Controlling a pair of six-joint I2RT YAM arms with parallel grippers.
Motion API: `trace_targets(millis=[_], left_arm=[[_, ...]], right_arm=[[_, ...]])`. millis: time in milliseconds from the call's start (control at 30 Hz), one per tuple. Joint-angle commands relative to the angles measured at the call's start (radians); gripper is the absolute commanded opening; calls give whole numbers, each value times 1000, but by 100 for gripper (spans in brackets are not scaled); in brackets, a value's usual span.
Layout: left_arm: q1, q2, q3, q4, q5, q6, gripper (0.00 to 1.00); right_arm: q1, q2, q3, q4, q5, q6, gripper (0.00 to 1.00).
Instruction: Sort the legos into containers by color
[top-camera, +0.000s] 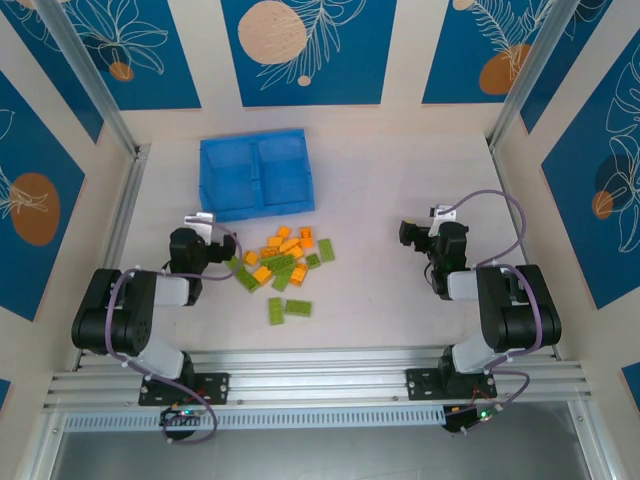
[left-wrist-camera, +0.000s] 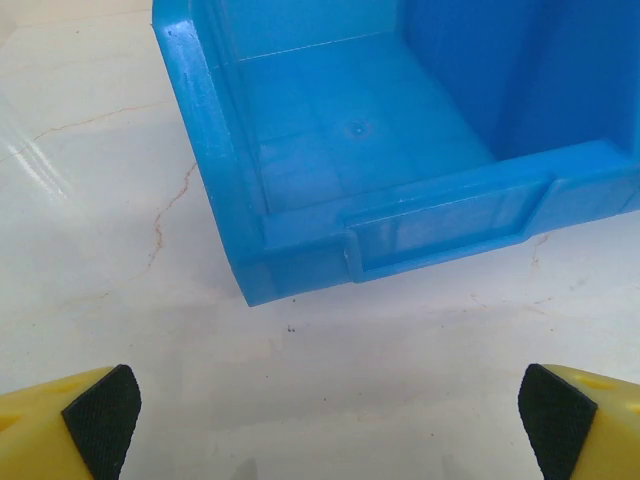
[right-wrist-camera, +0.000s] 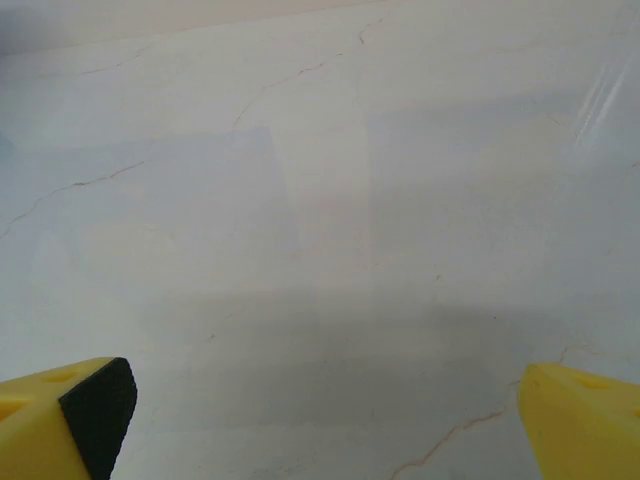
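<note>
1. Peering past my left gripper (left-wrist-camera: 328, 425), I am seeing the blue tray (left-wrist-camera: 300, 250) cut off at top and right, its near corner facing me.
2. The bricks (top-camera: 281, 263) are overlapping in a loose pile, making their number hard to tell.
3. Jaws of my left gripper and my right gripper (right-wrist-camera: 330, 415) are standing wide apart, gripping nothing.
4. Bare table (right-wrist-camera: 330, 200) is lying open under my right gripper.
5. Lime green and orange bricks are sitting mixed on the table, near the tray's front but apart from it.
</note>
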Motion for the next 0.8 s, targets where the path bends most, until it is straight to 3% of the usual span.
trace_targets(millis=[0,467,533,600,667,767], left_arm=[[4,-7,6,30,17,6,100],[5,-9,5,31,17,7,100],[3,-13,5,28,18,10,100],[-6,-47,28,-41,23,25,100],[-27,-113,63,-164,-54,17,100],[-36,-227,91,-332,-93,-48,100]], right_arm=[[1,1,-2,55,9,-21,100],[-4,-9,-4,52,2,-15,100],[8,-88,11,-46,17,-30,97],[46,-221,59,-259,116,-7,99],[53,-362,148,-583,196,165,100],[63,-468,329,-1078,190,403,99]])
